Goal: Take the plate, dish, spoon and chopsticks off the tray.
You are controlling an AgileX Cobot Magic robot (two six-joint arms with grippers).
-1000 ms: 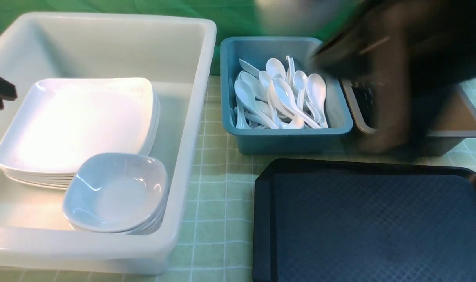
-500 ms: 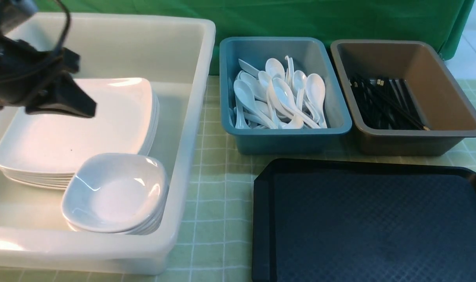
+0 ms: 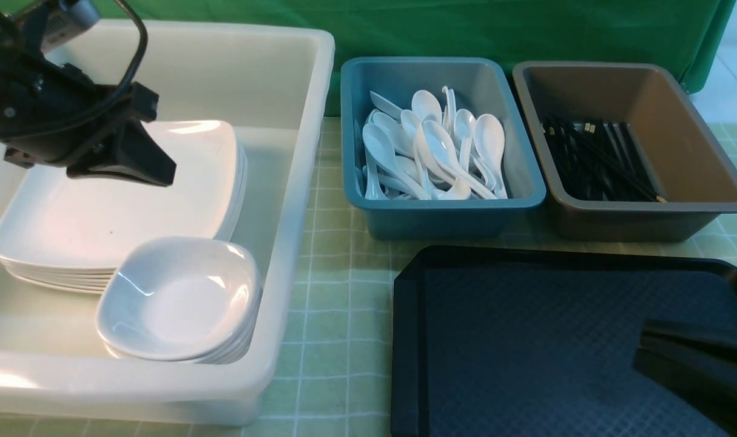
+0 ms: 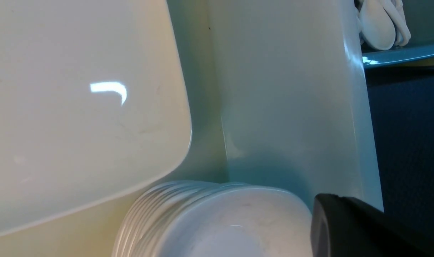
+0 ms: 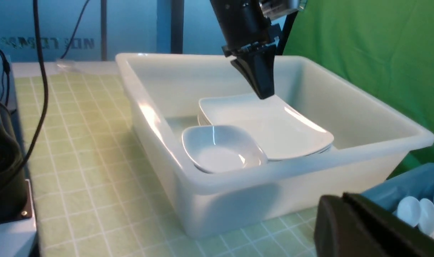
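The black tray (image 3: 526, 340) lies at the front right with nothing on it. A stack of plates (image 3: 101, 212) and a stack of small dishes (image 3: 180, 297) sit in the white tub (image 3: 295, 182). My left gripper (image 3: 165, 173) hangs shut and empty above the top plate (image 5: 270, 125), beside the dishes (image 4: 220, 221). Spoons (image 3: 435, 145) fill the teal tub and chopsticks (image 3: 599, 161) lie in the brown tub. My right gripper (image 3: 641, 349) is shut and empty, high over the tray's front right corner.
The teal tub (image 3: 441, 215) and brown tub (image 3: 702, 121) stand side by side behind the tray. A green checked cloth (image 3: 338, 315) covers the table, with a green curtain behind. A black cable loops over the left arm (image 3: 134, 54).
The left arm has swung in from the left edge over the plates, and its jaws have shut. The right arm left the brown tub and now hangs high over the tray.
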